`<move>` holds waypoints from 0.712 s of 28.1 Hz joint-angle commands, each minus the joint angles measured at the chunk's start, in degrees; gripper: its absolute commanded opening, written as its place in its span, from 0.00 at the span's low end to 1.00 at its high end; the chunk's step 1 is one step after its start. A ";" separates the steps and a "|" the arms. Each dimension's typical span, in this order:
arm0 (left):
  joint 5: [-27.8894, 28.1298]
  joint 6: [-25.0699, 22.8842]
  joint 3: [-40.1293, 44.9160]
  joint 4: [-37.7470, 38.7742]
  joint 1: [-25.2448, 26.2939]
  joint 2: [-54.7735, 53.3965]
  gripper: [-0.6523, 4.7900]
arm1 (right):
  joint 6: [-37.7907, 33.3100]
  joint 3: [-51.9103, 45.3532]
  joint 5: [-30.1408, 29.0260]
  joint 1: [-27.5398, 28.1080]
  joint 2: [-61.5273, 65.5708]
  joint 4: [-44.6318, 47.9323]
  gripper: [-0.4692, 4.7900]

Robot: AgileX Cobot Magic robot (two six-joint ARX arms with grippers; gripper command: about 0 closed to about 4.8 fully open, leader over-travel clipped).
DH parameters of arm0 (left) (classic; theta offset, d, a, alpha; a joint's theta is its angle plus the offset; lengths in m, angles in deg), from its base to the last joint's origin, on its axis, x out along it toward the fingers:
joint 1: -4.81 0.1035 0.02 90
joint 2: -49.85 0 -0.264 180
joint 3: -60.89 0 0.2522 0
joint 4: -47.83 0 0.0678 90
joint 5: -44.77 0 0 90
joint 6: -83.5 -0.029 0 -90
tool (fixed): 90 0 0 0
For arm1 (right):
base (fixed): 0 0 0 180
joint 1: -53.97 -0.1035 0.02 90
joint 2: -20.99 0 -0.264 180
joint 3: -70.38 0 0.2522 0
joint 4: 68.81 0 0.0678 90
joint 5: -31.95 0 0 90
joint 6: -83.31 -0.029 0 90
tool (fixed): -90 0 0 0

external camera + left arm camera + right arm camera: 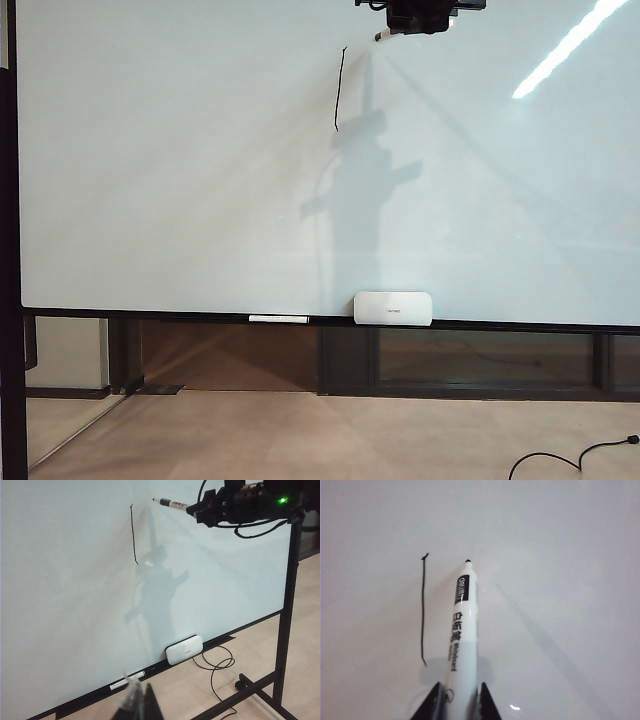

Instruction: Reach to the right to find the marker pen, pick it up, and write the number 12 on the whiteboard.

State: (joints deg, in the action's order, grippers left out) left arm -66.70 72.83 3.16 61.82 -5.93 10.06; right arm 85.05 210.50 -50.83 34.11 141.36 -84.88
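The whiteboard (180, 200) fills the upper two thirds of the exterior view. One thin black vertical stroke (340, 90), the "1" of the number 12, stands on it near the top; it also shows as the stroke (423, 610) and the stroke (133, 535). My right gripper (461, 687) is shut on the marker pen (462, 630), a white barrel with a dark tip. The tip sits just right of the stroke's top end, close to the board; contact cannot be told. In the exterior view that gripper (420, 15) is at the top edge. My left gripper (140, 700) is outside the exterior view, fingers together, holding nothing.
A white rounded box (393, 308) and a long thin white bar (278, 319) rest on the board's dark bottom rail (150, 314). The board's black stand (285, 645) and a loose cable (215, 667) are on the floor to the right.
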 commanded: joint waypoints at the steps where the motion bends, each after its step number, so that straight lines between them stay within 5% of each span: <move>1: -0.22 -0.07 -0.31 -0.68 0.07 0.15 0.11 | -0.20 0.37 -0.92 -0.17 -0.26 2.45 0.08; 20: -0.22 -1.33 -0.31 -0.63 0.07 0.13 0.11 | -0.31 0.44 -0.92 -0.13 2.36 5.99 0.08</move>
State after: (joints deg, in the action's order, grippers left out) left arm -66.70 71.71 3.16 61.77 -5.93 10.06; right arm 84.87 210.53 -51.66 34.05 143.94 -80.40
